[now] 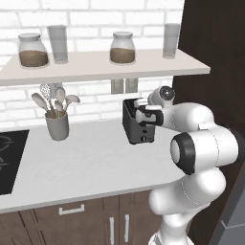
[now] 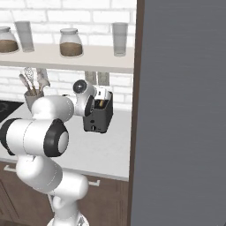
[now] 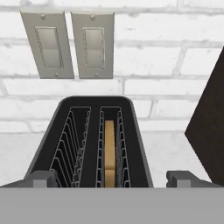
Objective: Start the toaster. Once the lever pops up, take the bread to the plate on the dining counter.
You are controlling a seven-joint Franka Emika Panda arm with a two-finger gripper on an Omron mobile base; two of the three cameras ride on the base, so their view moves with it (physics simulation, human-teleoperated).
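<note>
The toaster (image 1: 138,122) stands at the far right of the white counter (image 1: 86,162), close to the brick wall (image 1: 95,14) and just left of a tall dark panel (image 1: 210,43). The gripper (image 3: 112,178) hangs right above the toaster's near edge, looking down into its two slots. Its two dark fingertips (image 3: 43,178) stand wide apart, about as wide as the toaster's top, and they hold nothing. The bread (image 3: 109,151) sits upright deep in the right slot, its tan edge showing between the wire guides; the left slot is bare. On the wall behind the toaster are two grey switch plates (image 3: 68,43). Further left on the counter stands a grey cup of spoons (image 1: 56,119), and a black cooktop (image 1: 10,160) lies at the left edge. The shelf (image 1: 95,67) above holds two jars (image 1: 122,48) and two glasses (image 1: 58,44).
</note>
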